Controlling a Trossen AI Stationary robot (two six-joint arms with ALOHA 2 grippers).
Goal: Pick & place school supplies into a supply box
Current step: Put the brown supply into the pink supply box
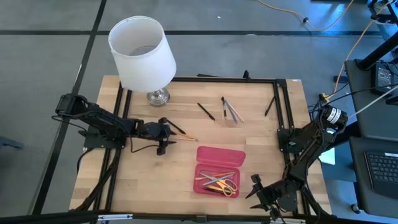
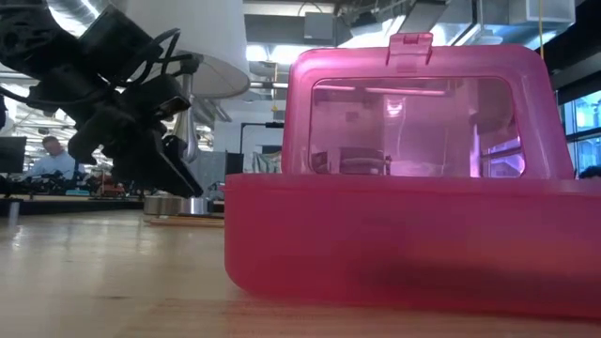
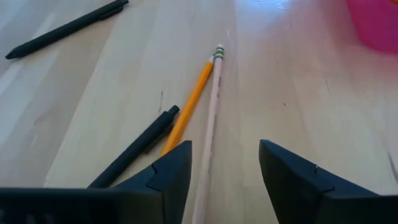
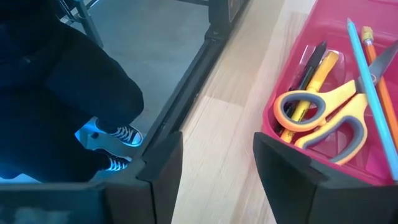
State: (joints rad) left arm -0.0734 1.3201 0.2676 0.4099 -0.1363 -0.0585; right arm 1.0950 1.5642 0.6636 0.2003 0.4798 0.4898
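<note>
Pink plastic marks the supply box (image 1: 219, 169), lying open near the tabletop's front edge, slightly right of centre, with yellow-handled scissors (image 1: 225, 183) and several pens inside. The left gripper (image 1: 166, 137) hangs low over the tabletop's left-centre, fingers spread and empty, straddling a wooden pencil (image 3: 208, 127); an orange pencil (image 3: 188, 107) and a black pen (image 3: 134, 149) lie just beside it. More pens (image 1: 231, 111) rest toward the back edge. The right gripper (image 1: 258, 191) waits at the front right corner, fingers apart, holding nothing.
</note>
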